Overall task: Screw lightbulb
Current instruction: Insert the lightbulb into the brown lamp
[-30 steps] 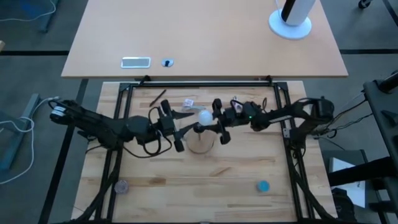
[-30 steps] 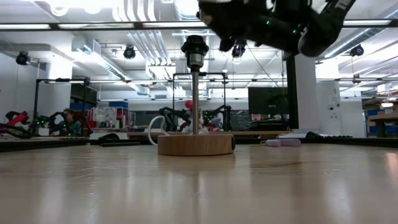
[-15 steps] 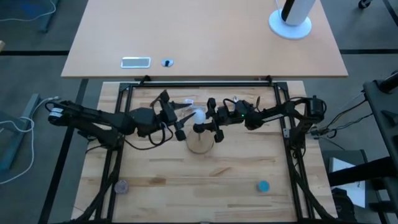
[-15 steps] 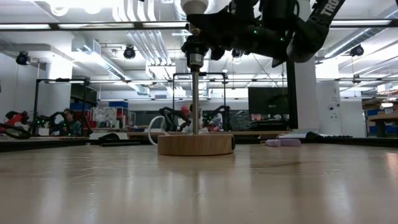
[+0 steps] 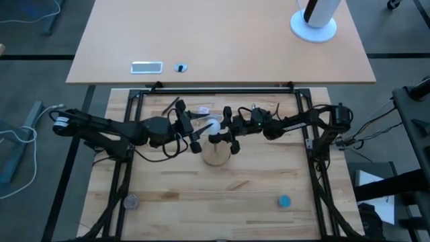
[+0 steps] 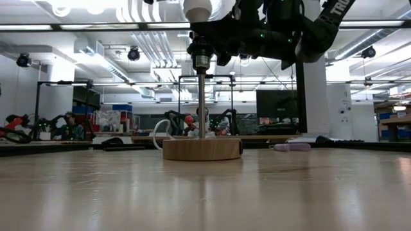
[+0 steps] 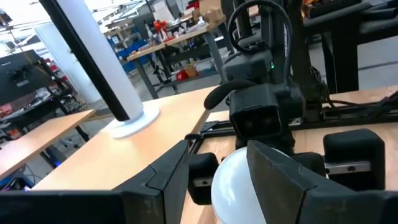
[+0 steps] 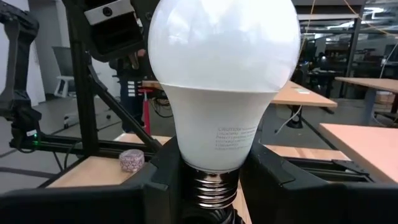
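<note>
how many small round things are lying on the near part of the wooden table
2: a greyish disc near the front left corner and a blue disc toward the front right. Others may hide under the arms.

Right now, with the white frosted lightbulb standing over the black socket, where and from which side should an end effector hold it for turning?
Grip the white frosted lightbulb at its tapered neck just above the grey threads, from the side. The bulb stands upright on the black socket, so the dome and the turning axis stay free. The right end effector sits there already.
</note>
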Action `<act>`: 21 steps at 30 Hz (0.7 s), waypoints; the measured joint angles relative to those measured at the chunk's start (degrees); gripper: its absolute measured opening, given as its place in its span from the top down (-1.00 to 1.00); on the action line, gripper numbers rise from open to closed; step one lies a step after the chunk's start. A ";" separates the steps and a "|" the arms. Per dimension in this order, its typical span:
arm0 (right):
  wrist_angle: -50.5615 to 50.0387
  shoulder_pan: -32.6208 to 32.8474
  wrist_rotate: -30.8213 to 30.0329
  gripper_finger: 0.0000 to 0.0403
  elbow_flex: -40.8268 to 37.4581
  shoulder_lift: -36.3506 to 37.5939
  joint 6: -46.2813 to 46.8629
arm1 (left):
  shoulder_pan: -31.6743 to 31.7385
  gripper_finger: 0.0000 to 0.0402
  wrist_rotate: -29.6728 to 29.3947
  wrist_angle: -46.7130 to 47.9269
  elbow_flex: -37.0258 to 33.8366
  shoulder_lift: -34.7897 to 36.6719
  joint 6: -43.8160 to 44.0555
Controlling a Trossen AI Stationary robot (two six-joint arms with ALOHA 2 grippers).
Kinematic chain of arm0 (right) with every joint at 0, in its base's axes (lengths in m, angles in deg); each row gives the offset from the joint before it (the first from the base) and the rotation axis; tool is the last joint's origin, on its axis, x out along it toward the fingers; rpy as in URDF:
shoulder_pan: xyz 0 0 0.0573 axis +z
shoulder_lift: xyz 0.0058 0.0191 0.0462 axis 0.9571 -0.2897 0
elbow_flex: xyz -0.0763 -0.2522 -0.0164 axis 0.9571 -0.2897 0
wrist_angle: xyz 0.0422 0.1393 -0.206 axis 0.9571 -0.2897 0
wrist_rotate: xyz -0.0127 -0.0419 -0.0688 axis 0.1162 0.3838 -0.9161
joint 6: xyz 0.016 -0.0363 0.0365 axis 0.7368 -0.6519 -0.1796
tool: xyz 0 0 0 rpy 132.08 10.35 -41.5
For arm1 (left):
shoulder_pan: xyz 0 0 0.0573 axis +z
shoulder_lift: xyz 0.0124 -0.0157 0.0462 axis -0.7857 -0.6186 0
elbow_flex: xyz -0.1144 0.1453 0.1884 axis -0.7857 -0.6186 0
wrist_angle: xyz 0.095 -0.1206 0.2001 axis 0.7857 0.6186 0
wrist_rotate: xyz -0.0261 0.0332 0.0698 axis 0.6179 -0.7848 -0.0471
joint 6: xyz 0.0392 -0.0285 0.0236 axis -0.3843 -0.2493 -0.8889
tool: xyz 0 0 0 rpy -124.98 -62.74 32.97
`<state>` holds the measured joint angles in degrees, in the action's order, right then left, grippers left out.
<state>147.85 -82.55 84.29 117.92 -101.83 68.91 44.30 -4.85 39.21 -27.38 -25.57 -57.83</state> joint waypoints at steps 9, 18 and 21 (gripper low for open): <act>-1.07 0.02 -1.17 0.36 -0.02 0.20 0.28 | 0.02 0.23 -0.04 -0.23 0.11 -0.92 1.44; -1.66 0.08 -1.29 0.19 -0.04 0.33 0.23 | 0.00 0.23 0.17 0.46 0.00 -0.96 2.12; -2.15 0.21 -1.31 0.24 -0.04 0.41 0.04 | -0.02 0.23 0.15 0.56 0.00 -0.96 2.25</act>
<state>145.70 -82.33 82.98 117.88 -101.42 68.95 44.28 -4.70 39.76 -27.38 -26.53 -55.57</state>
